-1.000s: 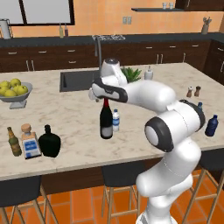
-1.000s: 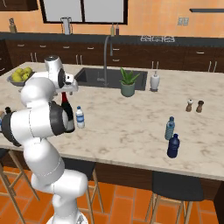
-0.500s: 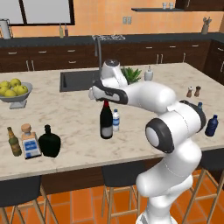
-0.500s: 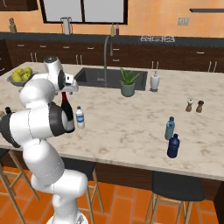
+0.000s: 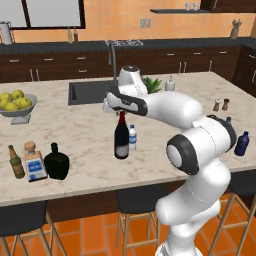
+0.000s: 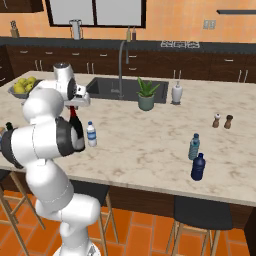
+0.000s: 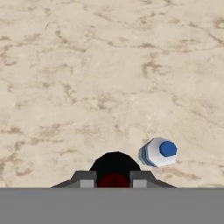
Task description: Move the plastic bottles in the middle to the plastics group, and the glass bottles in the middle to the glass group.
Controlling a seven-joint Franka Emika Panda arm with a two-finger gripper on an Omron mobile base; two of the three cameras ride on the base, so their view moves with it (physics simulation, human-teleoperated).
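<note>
A white robot arm is reaching over a marble kitchen island surface (image 5: 80, 135), its fingers (image 7: 113, 178) pinching the red neck of the tall dark wine bottle (image 5: 121, 139), which is standing upright near the middle of the surface. From the hand camera, the bottle's red top is sitting between the two dark tips, with the black shoulder bulging just beyond them.

Just to the right of the wine bottle, a small clear water bottle (image 5: 132, 137) is standing close beside it. Its cap is looking blue from above and from the side.

At the near left end of the surface, the squat black bottle (image 5: 56, 162) is standing beside a square clear bottle with blue label and cork stopper (image 5: 33, 162) and a small brown-green bottle (image 5: 16, 162). Farther back on the left, a bowl of green fruit (image 5: 15, 102) is sitting.

At the right end, a slim teal bottle (image 6: 193, 147) and a stubbier dark blue bottle (image 6: 198, 167) are standing close together, well apart from the middle pair. Salt and pepper shakers (image 6: 222, 121) are standing farther back, and a potted plant (image 6: 146, 94) is sitting beside the sink (image 6: 117, 89).
</note>
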